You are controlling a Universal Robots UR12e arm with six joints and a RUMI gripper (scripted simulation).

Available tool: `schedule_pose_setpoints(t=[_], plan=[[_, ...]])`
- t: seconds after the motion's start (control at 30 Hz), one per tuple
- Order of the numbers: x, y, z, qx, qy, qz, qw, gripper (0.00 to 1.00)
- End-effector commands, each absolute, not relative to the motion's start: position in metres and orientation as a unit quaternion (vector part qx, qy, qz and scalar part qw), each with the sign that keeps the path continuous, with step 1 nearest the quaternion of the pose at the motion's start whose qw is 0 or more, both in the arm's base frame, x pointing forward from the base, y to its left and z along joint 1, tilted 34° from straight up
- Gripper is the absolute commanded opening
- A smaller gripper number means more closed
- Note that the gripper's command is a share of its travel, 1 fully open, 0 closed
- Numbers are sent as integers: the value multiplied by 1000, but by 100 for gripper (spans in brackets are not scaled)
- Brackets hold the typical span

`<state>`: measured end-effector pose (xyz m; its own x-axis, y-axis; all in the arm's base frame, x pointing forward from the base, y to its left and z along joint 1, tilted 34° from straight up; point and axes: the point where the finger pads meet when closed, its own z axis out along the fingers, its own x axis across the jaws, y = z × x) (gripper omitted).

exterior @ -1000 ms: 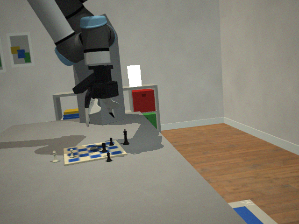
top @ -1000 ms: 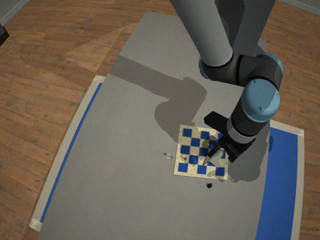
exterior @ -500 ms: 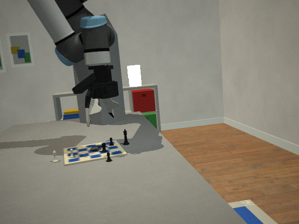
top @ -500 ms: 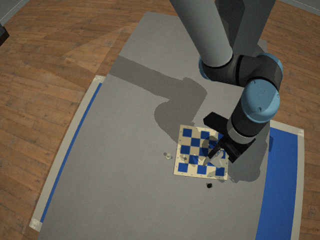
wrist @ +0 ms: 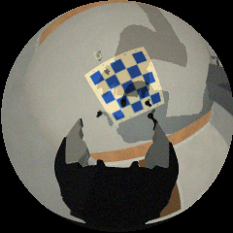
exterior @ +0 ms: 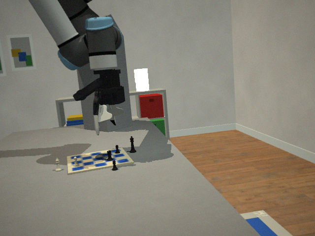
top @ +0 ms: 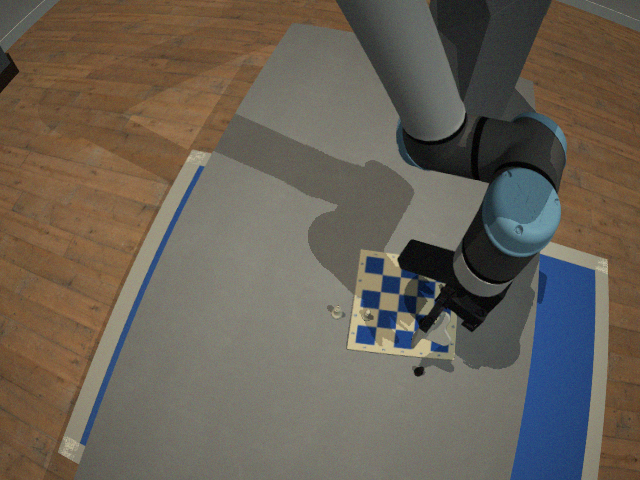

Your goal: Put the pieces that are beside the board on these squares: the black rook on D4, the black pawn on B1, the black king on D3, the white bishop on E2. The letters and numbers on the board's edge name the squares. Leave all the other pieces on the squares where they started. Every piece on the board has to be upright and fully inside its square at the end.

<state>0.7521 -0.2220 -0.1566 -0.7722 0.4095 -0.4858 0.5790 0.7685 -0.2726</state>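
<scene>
My gripper [top: 431,343] [exterior: 106,128] [wrist: 118,121] is open and empty, high above the board [top: 352,336] [exterior: 130,162] [wrist: 90,75]. The black rook [exterior: 109,155] [wrist: 123,102] stands upright on a blue square, fourth column from the left and second row from the near edge as the top camera sees it; there the gripper hides it. The black king [exterior: 132,145] [wrist: 151,116] stands off the board's right side. One black pawn [top: 418,370] [exterior: 114,165] [wrist: 99,114] stands before the near edge. The white bishop [top: 337,312] [exterior: 57,164] [wrist: 98,55] stands left of the board. Edge labels are unreadable.
A white pawn [top: 366,314] [exterior: 75,161] [wrist: 107,71] stands on the board's left column. Another black pawn [exterior: 117,149] [wrist: 148,103] stands on the board's right column, close to the king. The grey table [top: 232,361] [exterior: 127,203] carries the board. Shelves stand behind.
</scene>
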Motion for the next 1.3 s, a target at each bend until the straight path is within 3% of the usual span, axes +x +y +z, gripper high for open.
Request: schedule_pose_setpoints(t=[0.0, 0.67, 1.27], plan=[[763, -224, -154, 180, 940, -226, 184, 100], [811, -226, -146, -191, 937, -279, 84, 100], [835, -223, -143, -376, 880, -290, 27, 100]])
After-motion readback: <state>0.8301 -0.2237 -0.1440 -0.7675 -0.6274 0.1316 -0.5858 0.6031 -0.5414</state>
